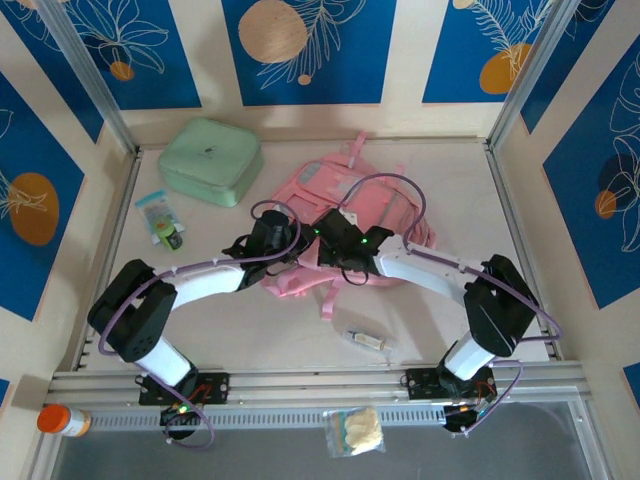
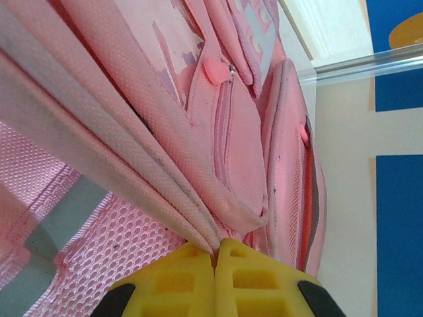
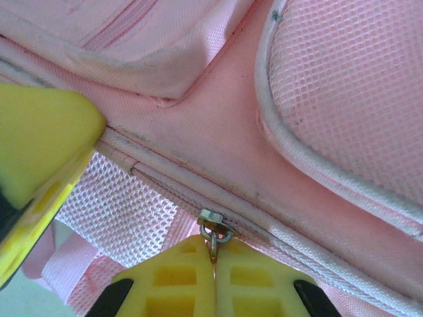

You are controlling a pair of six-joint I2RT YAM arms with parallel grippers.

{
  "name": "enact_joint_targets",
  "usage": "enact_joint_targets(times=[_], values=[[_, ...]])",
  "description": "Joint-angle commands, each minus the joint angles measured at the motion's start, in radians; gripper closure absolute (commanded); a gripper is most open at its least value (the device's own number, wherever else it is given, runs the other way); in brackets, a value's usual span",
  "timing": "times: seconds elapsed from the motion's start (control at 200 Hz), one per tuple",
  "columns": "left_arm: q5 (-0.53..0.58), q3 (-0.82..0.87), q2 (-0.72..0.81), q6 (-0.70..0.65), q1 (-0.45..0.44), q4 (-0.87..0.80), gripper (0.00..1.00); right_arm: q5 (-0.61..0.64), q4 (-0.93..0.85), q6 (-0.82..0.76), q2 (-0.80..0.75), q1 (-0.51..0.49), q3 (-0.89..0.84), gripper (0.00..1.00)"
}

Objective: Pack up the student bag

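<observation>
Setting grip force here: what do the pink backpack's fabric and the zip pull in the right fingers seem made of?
Student bag: matte woven cloth, likely synthetic; weave threads show, with open mesh panels. Zip pull: apparently metal; shiny silvery ring pinched by the yellow right fingers.

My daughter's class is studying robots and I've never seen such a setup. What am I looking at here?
Two robot arms are bolted at the near edge of a table. The wide picture looks down from above and behind them; the close-ups come from a camera on each wrist, so the yellow blocks are fingers. On the table lie a pink backpack, a mint-green zip case and a small packet. The left gripper is shut on a fold of the backpack's fabric; the right gripper is shut on its metal zip pull.
</observation>
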State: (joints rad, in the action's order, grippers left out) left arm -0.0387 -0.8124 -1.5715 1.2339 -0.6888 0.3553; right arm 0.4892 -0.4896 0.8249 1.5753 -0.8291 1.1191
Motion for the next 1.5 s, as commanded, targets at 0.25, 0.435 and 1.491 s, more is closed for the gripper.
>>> enact_joint_targets(times=[0.25, 0.435, 1.491], values=[[-0.003, 0.016, 0.036, -0.026, 0.024, 0.04, 1.0, -0.078, -0.115, -0.068, -0.144, 0.042, -0.162, 1.0], [-0.007, -0.002, 0.03, -0.04, 0.025, 0.022, 1.0, -0.069, -0.079, -0.103, -0.142, 0.051, -0.196, 1.0], [-0.068, -0.032, 0.038, -0.122, 0.116, -0.049, 1.0, 0.028, -0.164, -0.173, -0.206, 0.04, -0.216, 1.0]])
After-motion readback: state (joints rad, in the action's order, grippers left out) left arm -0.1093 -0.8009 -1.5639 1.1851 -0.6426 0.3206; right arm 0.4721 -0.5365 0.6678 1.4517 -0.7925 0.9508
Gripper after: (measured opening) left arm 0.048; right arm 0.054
